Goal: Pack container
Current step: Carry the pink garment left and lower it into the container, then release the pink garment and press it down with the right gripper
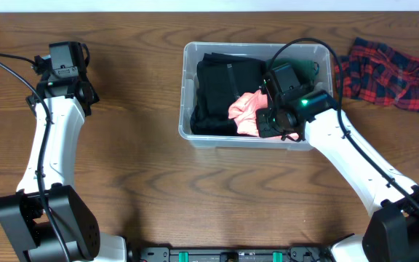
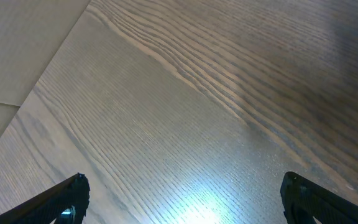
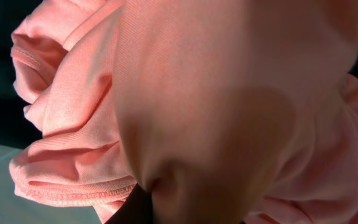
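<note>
Fingers (image 2: 67, 196) on my left arm gape over the bare bench (image 2: 197, 93). The right gripper (image 1: 269, 122) pinches the pink garment (image 1: 244, 110) inside the container (image 1: 188, 87). Stowing step, I judge; next, let go and fetch the plaid cloth (image 1: 391, 73).

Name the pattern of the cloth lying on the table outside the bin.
The cloth is red and dark plaid, clearest in the overhead view.
</note>
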Motion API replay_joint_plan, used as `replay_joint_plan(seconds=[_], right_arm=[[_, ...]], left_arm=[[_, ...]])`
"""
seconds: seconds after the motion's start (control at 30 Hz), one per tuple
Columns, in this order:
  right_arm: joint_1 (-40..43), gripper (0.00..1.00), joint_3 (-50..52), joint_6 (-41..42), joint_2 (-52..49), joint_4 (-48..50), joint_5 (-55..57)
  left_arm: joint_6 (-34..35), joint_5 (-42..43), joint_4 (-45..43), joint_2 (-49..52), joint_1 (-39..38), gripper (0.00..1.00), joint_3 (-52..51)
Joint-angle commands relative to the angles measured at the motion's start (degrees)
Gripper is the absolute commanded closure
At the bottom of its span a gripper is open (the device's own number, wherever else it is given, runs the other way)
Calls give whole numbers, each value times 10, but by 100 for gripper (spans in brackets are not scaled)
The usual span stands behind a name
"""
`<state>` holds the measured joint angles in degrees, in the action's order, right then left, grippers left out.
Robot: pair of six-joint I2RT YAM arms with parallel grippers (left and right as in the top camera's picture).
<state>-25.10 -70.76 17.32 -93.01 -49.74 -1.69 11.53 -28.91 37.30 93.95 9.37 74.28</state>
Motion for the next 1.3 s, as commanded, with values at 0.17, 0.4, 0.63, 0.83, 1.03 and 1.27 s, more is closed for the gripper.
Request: replay_joint_plan(seconds=[0.17, 0.4, 0.63, 0.83, 1.03, 1.27], right_arm=[[-12, 71, -7, -22, -2, -23, -11], [-10, 19, -8, -47, -2, -6, -11], [3, 17, -47, -68, -2, 3, -11], [11, 11, -101, -67, -1, -13, -11], [12, 3, -107, -67, -1, -20, -11], [12, 2, -107, -67, -1, -28, -11]], left_arm=[[-6, -9, 2, -7, 2, 2, 8], [-6, -9, 2, -7, 2, 2, 8], [-6, -9, 2, -7, 2, 2, 8], [-6, -9, 2, -7, 2, 2, 8], [-6, -9, 2, -7, 2, 2, 8], [-6, -9, 2, -7, 2, 2, 8]])
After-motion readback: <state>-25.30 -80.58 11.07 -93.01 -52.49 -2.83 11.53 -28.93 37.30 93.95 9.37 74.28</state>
